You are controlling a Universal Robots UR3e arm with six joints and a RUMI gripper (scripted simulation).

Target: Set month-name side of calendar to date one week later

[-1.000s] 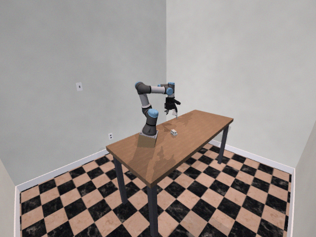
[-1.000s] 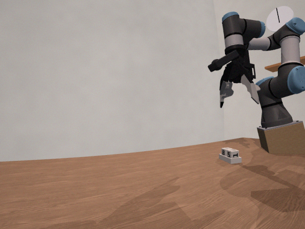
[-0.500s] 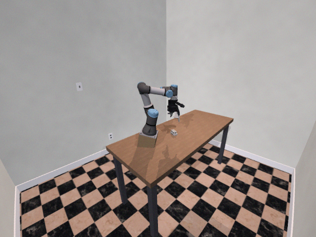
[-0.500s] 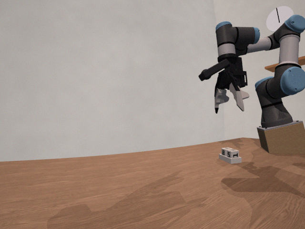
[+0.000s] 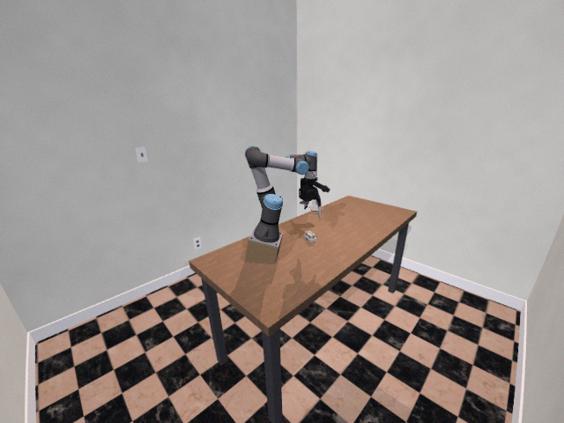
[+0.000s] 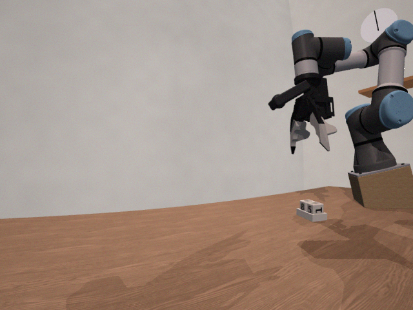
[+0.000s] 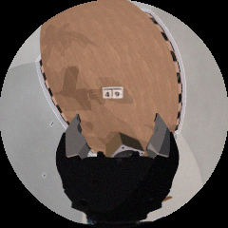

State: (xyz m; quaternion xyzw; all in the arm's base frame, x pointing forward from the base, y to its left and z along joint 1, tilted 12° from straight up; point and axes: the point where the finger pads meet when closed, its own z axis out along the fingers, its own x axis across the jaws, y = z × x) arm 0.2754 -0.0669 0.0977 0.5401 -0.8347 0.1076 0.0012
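Observation:
A small white block calendar [image 6: 312, 210] sits on the wooden table, two digit cubes side by side in a shallow white tray. In the exterior view its near faces read 8, 5 and a sideways 1. In the wrist view the calendar [image 7: 112, 93] shows tops reading 4 and 9. It also shows in the top view [image 5: 311, 236], close to the arm's base. My gripper [image 6: 309, 146] hangs high above the table, well above the calendar, fingers spread wide and empty. In the wrist view the gripper [image 7: 116, 130] shows the same open fingers, and in the top view [image 5: 314, 208].
The arm's base stands on a wooden block [image 6: 383, 186] at the table's back edge, right of the calendar. The table [image 5: 300, 255] is long and narrow, with edges dropping to a checkered floor.

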